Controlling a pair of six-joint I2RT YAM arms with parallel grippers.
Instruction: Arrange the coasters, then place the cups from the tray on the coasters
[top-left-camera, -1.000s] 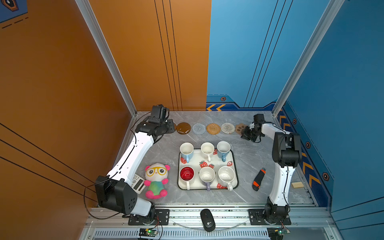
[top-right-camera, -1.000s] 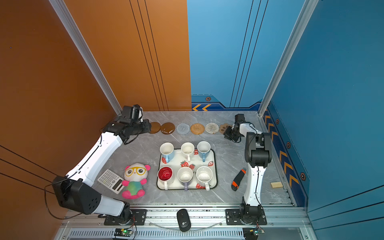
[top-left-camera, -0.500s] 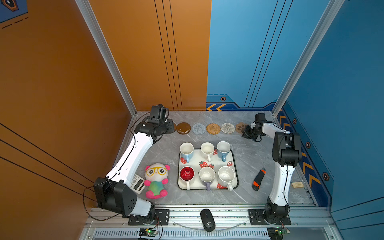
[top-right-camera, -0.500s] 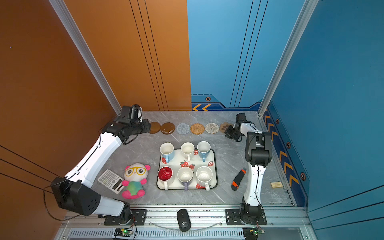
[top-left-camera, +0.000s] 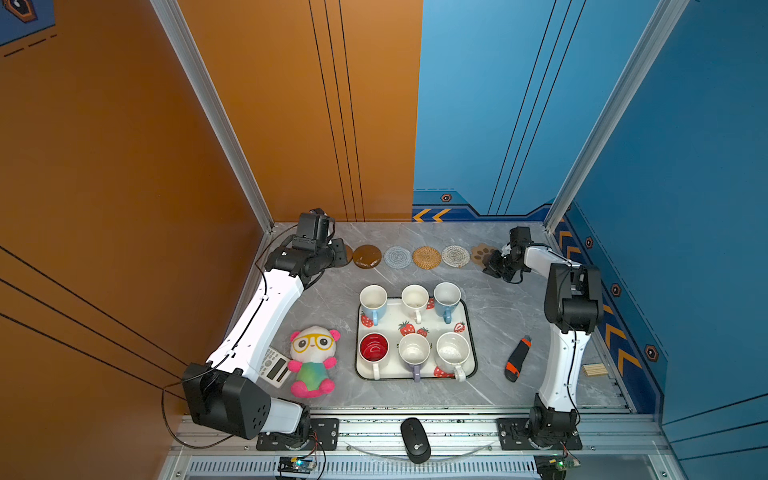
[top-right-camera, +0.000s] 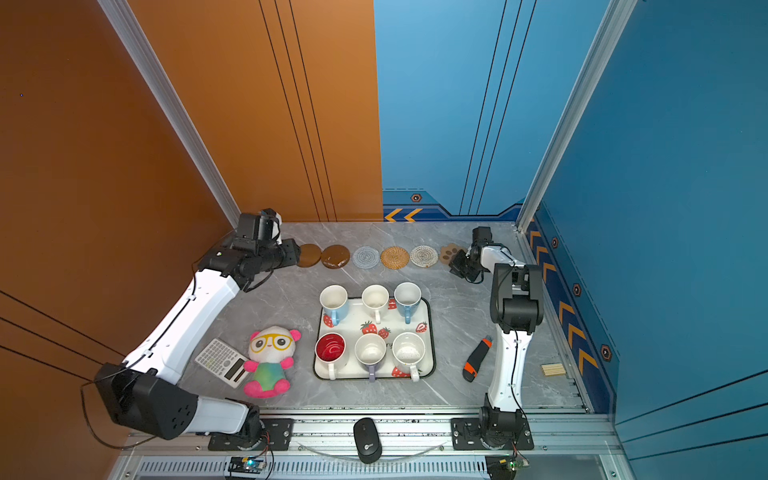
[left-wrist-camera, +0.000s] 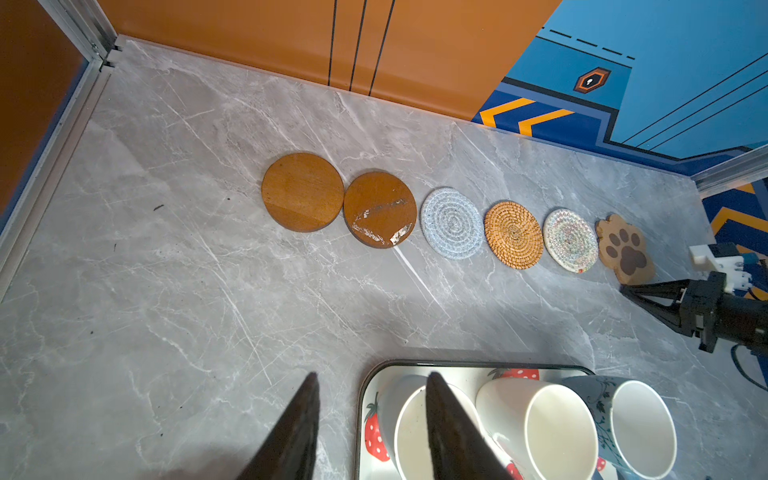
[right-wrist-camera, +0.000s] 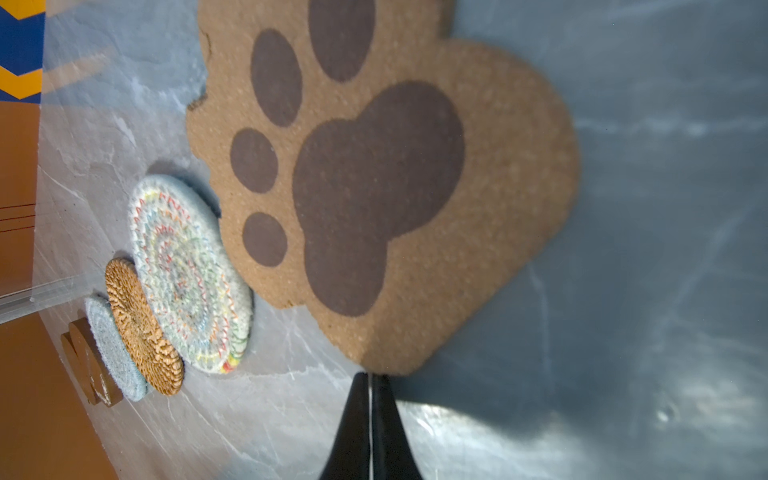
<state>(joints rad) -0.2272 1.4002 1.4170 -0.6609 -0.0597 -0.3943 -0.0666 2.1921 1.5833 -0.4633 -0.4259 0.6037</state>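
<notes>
The six coasters (top-left-camera: 427, 257) lie in a row along the far side of the bench (top-left-camera: 498, 316), all six cups (top-left-camera: 414, 297) stand on the tray (top-left-camera: 392, 326), the left fingers (left-wrist-camera: 301, 424) are spread apart and empty near the row's brown end, and the right fingers (right-wrist-camera: 361, 415) are pressed together, empty, just beside the paw-print coaster (right-wrist-camera: 374, 187).

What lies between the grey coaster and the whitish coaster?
Only the tan woven coaster, between the grey coaster and the whitish coaster; both top views and the left wrist view show it.
</notes>
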